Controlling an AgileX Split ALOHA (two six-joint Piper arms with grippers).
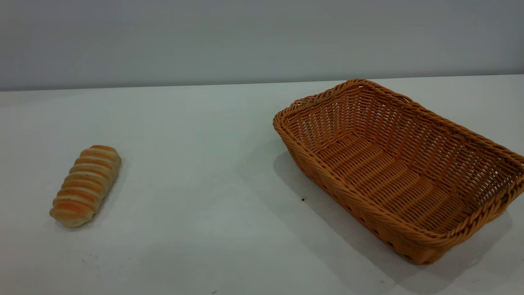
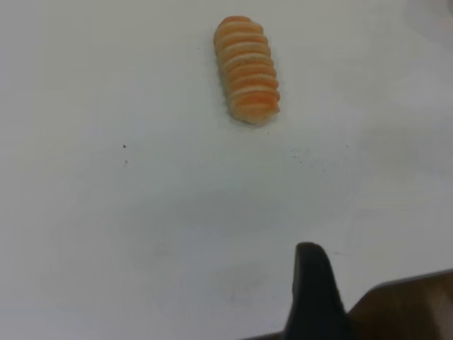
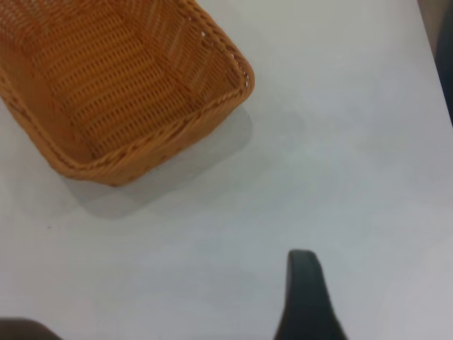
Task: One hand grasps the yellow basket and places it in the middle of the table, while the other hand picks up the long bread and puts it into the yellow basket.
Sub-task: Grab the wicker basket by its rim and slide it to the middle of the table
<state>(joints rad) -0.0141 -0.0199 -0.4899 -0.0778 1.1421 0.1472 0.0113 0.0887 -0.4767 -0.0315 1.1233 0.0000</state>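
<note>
**Bread and basket lie apart on the table, both grippers clear of them**

From the outside camera we see the bread (image 1: 86,185) lying flat on the white table (image 1: 196,196) at the left side, its striped length running from near front to farther back. The basket (image 1: 399,164) stands well apart from it on the right side of the table, upright, turned at an angle to the table's far edge, with nothing inside it (its ribbed floor shows bare). Neither arm shows in that view.

In the left wrist view we find the bread (image 2: 248,69) alone on the table (image 2: 141,212), with one dark finger of the left gripper (image 2: 311,297) poking into the picture, well away from the roll and touching nothing. Only that one finger shows, so we cannot tell whether the gripper is released or clenched.

In the right wrist view one end of the basket (image 3: 113,92) fills a corner, resting on the table (image 3: 340,142). A single dark finger of the right gripper (image 3: 304,297) shows, apart from the braided rim. Here the fingers stand part open.
</note>
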